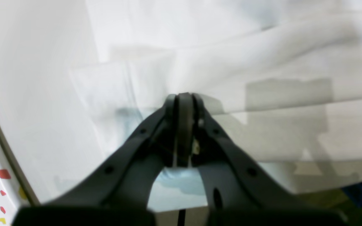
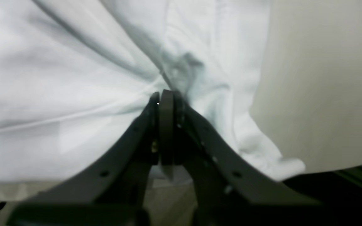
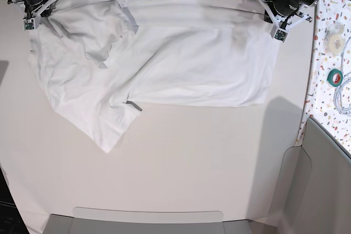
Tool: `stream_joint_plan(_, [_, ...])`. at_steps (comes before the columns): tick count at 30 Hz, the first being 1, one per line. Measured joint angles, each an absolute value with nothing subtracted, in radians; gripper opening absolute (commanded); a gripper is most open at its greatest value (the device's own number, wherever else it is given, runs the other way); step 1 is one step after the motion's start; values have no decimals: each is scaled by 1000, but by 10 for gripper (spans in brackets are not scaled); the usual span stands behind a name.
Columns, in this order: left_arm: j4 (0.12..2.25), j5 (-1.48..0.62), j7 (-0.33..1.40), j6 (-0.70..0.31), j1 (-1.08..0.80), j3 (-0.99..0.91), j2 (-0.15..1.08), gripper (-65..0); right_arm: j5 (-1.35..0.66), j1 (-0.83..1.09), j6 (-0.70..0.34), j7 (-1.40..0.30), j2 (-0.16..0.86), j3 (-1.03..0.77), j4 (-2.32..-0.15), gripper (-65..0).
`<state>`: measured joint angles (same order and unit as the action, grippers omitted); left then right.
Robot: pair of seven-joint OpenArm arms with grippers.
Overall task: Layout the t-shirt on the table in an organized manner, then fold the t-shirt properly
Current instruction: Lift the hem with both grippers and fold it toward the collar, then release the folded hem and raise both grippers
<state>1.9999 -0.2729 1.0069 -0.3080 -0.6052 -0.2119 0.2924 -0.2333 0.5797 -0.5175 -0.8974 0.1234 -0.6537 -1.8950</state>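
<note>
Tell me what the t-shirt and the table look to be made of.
T-shirt: soft woven or knit cloth, likely cotton, matte white; it creases and drapes in grey folds. Table: smooth off-white hard sheet, perhaps laminate or plastic; flat, faint sheen, rounded corners.

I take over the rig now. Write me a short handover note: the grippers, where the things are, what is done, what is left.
Left gripper: shut on the t-shirt, at a far corner.
Right gripper: shut on the t-shirt, at the other far corner.
T-shirt: spread over the far half of the table, far edge stretched between both arms, still wrinkled; one part hangs crooked toward the near side under the right arm.
Done: roughly spread out.
Left: flatten it, straighten that part, then fold.
</note>
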Motion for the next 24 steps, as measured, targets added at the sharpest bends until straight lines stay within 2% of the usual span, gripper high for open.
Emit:
stream_joint_plan(3, [2005, -273, 1009, -308, -607, -211, 288, -650, -192, 538, -514, -943, 113, -678, -1932, -650])
stream_joint_plan(24, [2064, -249, 1030, -305, -528, -262, 266, -650, -187, 257, -497, -945, 65, -697, -2026, -650])
